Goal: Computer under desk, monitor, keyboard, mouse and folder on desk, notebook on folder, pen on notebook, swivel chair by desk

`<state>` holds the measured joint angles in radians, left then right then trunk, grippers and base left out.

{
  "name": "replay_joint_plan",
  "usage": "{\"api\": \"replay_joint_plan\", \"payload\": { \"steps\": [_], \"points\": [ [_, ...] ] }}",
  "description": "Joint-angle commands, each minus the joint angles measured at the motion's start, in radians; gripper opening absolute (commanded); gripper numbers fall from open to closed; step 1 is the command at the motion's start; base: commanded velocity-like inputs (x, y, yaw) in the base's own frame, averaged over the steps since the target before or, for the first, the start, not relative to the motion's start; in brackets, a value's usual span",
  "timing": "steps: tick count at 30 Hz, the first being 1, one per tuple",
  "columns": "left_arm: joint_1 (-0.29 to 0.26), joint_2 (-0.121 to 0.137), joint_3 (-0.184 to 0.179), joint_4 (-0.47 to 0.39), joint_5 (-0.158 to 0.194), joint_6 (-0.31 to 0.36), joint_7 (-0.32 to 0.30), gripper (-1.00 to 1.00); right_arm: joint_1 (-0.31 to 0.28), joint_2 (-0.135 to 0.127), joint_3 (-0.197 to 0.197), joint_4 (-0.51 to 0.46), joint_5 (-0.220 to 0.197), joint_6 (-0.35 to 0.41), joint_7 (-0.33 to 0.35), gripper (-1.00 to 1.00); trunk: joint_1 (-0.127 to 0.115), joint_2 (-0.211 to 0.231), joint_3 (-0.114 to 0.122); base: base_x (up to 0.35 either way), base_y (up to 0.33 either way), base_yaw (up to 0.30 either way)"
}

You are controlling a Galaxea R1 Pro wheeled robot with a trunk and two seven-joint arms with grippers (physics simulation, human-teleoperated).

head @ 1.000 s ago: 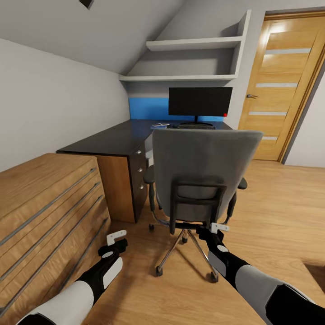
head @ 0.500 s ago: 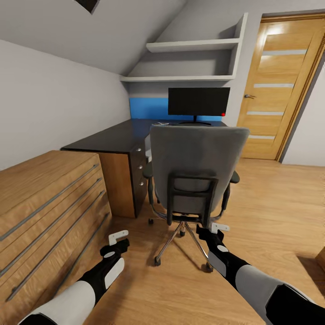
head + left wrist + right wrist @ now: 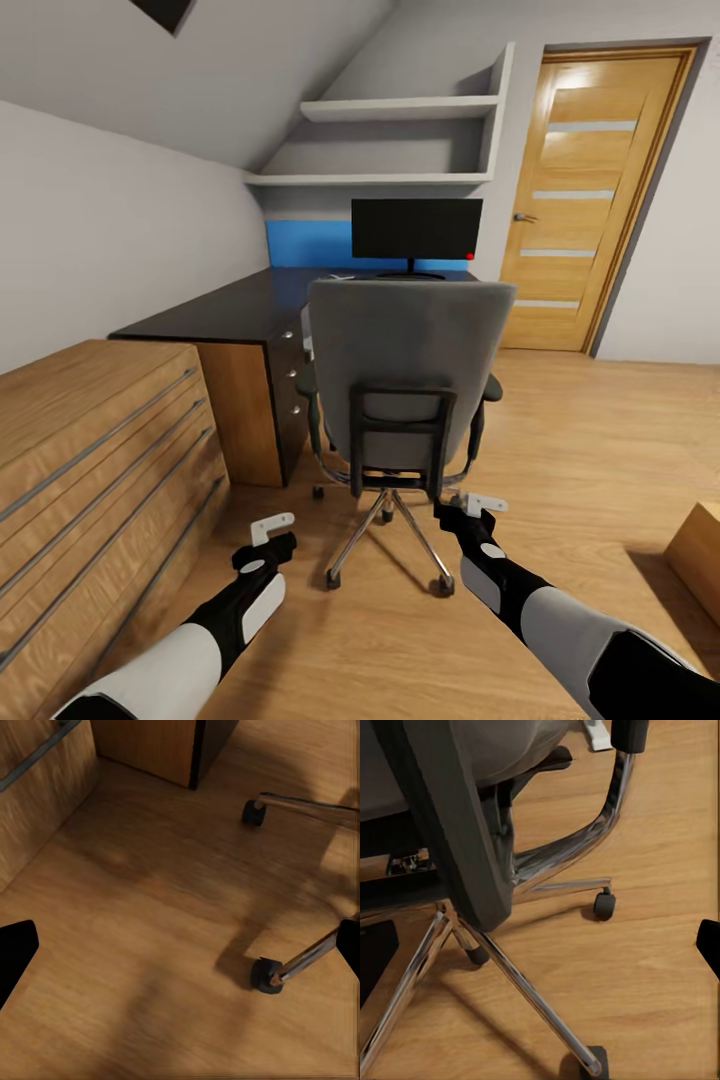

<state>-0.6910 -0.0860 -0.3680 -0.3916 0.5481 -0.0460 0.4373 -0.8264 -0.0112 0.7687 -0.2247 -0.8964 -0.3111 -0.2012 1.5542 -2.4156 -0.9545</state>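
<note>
Two released end effectors, left [image 3: 272,531] and right [image 3: 478,508], behind grey black-framed swivel chair [image 3: 402,375].

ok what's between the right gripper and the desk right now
In the head view, the swivel chair stands between the right gripper and the desk, its back turned to the robot. Its chrome legs spread over the wood floor just ahead of the gripper.

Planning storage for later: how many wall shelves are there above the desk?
2: the upper shelf, and the lower shelf beneath it, just above the monitor.
</note>
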Motion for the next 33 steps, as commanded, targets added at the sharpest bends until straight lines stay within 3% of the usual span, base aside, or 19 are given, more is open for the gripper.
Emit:
{"api": "replay_joint_plan", "payload": {
  "steps": [1, 6, 11, 14, 19, 26, 33],
  "points": [
    [-0.001, -0.002, -0.009, 0.003, 0.009, -0.005, 0.006, 1.0, 0.0, 0.0, 0.009, -0.002, -0.006, -0.002, -0.006, 1.0, 0.0, 0.0, -0.001, -0.003, -0.002, -0.06],
    [-0.001, -0.02, -0.032, 0.012, -0.004, -0.005, 0.007, 1.0, 0.0, 0.015, 0.008, 0.0, 0.007, -0.002, -0.006, 1.0, 0.0, 0.0, 0.0, -0.002, -0.001, -0.032],
    [-0.001, -0.031, -0.088, 0.015, -0.019, -0.007, 0.007, 1.0, 0.001, 0.03, 0.008, 0.001, 0.05, -0.009, -0.008, 1.0, 0.0, 0.0, 0.001, -0.001, 0.0, -0.011],
    [-0.001, -0.048, -0.133, 0.016, -0.025, -0.008, 0.008, 1.0, 0.003, 0.04, 0.008, 0.002, 0.094, -0.037, -0.01, 1.0, 0.0, 0.0, 0.001, 0.0, 0.0, -0.003],
    [-0.001, -0.081, -0.18, 0.014, -0.028, -0.004, 0.01, 1.0, 0.004, 0.051, 0.008, 0.002, 0.129, -0.068, -0.011, 1.0, 0.0, 0.0, 0.001, 0.0, 0.0, -0.001],
    [-0.001, -0.088, -0.189, -0.001, -0.02, -0.018, -0.003, 1.0, 0.006, 0.056, -0.022, 0.026, 0.13, -0.101, -0.04, 1.0, 0.0, 0.0, 0.001, 0.0, 0.0, 0.0],
    [-0.001, -0.088, -0.217, 0.0, -0.047, -0.005, 0.002, 1.0, 0.006, 0.071, 0.01, 0.024, 0.143, -0.097, -0.009, 1.0, 0.0, 0.0, 0.001, 0.0, 0.0, 0.0]
  ]
}}
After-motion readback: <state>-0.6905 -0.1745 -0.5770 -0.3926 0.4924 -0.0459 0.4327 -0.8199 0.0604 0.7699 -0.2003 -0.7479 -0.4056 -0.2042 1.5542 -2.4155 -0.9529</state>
